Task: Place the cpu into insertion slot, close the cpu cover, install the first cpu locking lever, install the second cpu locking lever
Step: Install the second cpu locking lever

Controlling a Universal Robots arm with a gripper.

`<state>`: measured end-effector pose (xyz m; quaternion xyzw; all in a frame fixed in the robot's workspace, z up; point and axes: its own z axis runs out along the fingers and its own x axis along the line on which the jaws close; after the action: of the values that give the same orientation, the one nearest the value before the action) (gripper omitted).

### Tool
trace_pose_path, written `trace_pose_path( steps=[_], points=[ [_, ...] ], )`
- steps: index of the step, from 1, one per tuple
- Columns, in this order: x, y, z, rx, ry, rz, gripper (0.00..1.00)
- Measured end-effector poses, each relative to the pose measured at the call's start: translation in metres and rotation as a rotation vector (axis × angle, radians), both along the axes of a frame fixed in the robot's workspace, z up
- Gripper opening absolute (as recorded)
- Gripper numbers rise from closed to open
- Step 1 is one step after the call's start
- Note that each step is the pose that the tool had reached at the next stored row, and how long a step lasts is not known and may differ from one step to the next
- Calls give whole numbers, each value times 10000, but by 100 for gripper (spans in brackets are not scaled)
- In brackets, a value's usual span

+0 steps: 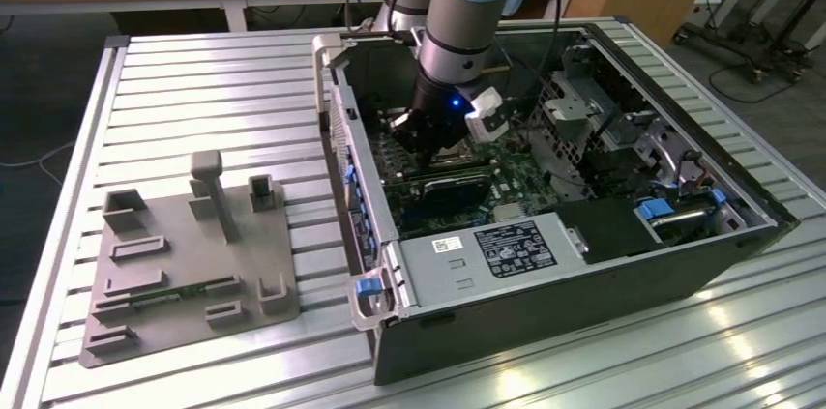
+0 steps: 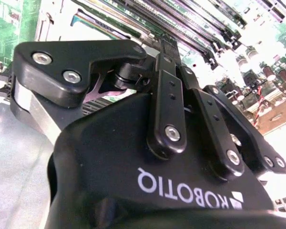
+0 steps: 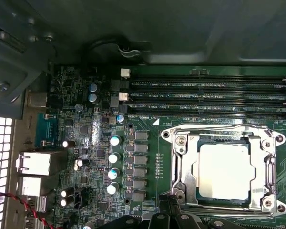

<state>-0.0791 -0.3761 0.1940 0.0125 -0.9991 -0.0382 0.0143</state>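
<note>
Silver-grey and flat, the small square cpu (image 3: 226, 171) is lying seated in the dark square insertion slot (image 3: 202, 143) on the green circuit board (image 3: 148, 129), with the thin silver metal cpu cover (image 3: 181, 164) lying closed around it as a frame. The black hand (image 1: 434, 131) is hovering low inside the open black computer case (image 1: 722, 264) on the ribbed metal table (image 1: 193, 80), just above the socket; it is fully shut and is not gripping anything. Risk, as I judge it: pressing down off-line could be scraping the board's small capacitors (image 3: 114, 157) or bending a lever, since clearance beside the 4 long black memory slots (image 3: 205, 95) looks tight.
</note>
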Motion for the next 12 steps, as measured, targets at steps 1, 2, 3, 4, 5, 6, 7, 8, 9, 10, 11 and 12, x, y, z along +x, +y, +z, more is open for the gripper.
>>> trace_pose_path(
  steps=[1,2,3,4,5,6,7,8,9,10,11,12],
  points=[
    [-1,-1,3,-6,4,0,10],
    [0,1,7,-17,8,0,10],
    [0,3,6,-21,8,0,10],
    [0,7,3,-21,4,-1,10],
    [0,9,8,-32,7,0,10],
    [0,13,6,-37,5,-2,10],
    [-1,17,4,-59,1,-2,10],
    [1,22,4,-99,2,-1,10],
    [1,26,4,-143,-1,0,10],
    [0,26,4,-180,1,0,10],
    [1,29,9,-200,4,0,10],
    [5,36,45,-164,-23,1,10]
  ],
)
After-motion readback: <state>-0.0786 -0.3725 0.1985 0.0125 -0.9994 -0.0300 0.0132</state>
